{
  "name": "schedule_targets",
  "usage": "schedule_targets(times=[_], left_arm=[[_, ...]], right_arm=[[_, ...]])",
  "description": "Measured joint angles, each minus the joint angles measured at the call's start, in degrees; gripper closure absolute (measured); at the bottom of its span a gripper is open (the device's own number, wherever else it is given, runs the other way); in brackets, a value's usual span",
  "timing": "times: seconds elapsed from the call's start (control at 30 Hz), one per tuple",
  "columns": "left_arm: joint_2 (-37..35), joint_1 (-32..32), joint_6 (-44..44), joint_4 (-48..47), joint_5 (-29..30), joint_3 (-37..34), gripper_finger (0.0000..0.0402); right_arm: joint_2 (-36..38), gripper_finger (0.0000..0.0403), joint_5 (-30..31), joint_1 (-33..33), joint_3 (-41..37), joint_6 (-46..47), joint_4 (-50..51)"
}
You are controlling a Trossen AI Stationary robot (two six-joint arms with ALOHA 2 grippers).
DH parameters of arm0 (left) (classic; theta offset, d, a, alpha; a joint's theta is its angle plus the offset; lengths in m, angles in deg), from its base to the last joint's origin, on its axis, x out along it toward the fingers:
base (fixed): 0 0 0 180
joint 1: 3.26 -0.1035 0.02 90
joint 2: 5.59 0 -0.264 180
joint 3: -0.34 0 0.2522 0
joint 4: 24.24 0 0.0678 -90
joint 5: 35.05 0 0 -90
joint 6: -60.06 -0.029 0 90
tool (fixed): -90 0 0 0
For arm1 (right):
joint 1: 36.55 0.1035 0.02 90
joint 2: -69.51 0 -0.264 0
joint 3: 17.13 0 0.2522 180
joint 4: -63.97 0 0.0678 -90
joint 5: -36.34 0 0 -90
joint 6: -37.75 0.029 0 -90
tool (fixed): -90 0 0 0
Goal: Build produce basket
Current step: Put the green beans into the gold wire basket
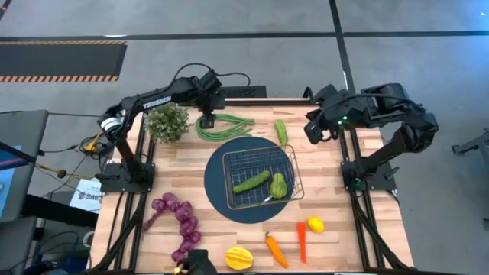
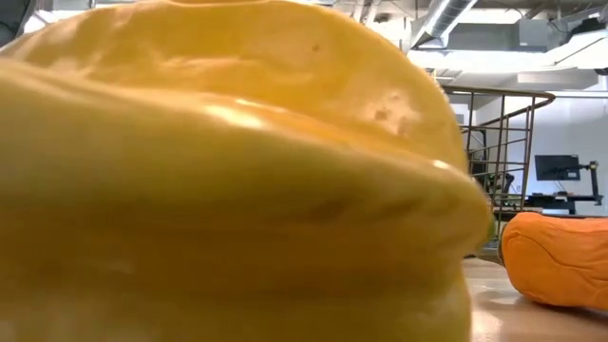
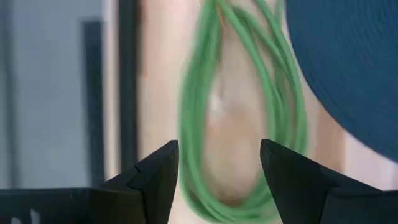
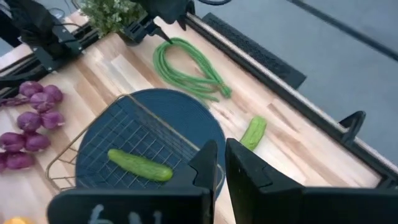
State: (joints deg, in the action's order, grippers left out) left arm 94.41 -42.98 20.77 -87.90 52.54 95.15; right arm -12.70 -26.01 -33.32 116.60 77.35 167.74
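Observation:
The wire basket point(image 1: 227, 180) stands on a round dark blue mat point(image 1: 221, 198) and holds a green cucumber point(image 1: 252, 182) and another green piece point(image 1: 277, 186). A looped green bean bundle point(image 1: 223, 126) lies on the table at the far side. My left gripper point(image 3: 217, 168) hangs open well above the loop's end point(image 3: 193, 124), one finger to each side; I see no touch. My right gripper point(image 4: 222, 165) is shut, holds nothing, and hangs high over the far right, past the basket point(image 4: 62, 163). A second cucumber point(image 1: 281, 131) lies beyond the mat.
A bushy potted plant point(image 1: 168, 121) stands close beside the left gripper. Purple onions point(image 1: 179, 221) lie near left. The yellow ribbed fruit point(image 1: 238, 257), a carrot point(image 1: 275, 250), a red chili point(image 1: 302, 241) and a lemon point(image 1: 315, 224) lie along the near edge. The yellow fruit point(image 2: 228, 171) fills the low view.

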Motion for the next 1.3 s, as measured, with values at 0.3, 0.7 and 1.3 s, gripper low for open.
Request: schedule_targets(times=[0.3,0.7,1.3], left_arm=[[6.7,-0.4,1.5,1.7,5.1,0.1,0.0189],[10.7,-1.6,0.9,5.2,6.0,0.2,0.0189],[15.6,-3.1,2.0,4.5,4.6,0.3,0.0189]], right_arm=[[-2.6,0.035,-2.4,-0.4,0.0,0.0,0.0],[-4.1,0.035,-4.4,-0.3,0.0,0.4,0.0],[-4.2,0.035,-5.4,-0.3,0.0,0.5,-0.7]])
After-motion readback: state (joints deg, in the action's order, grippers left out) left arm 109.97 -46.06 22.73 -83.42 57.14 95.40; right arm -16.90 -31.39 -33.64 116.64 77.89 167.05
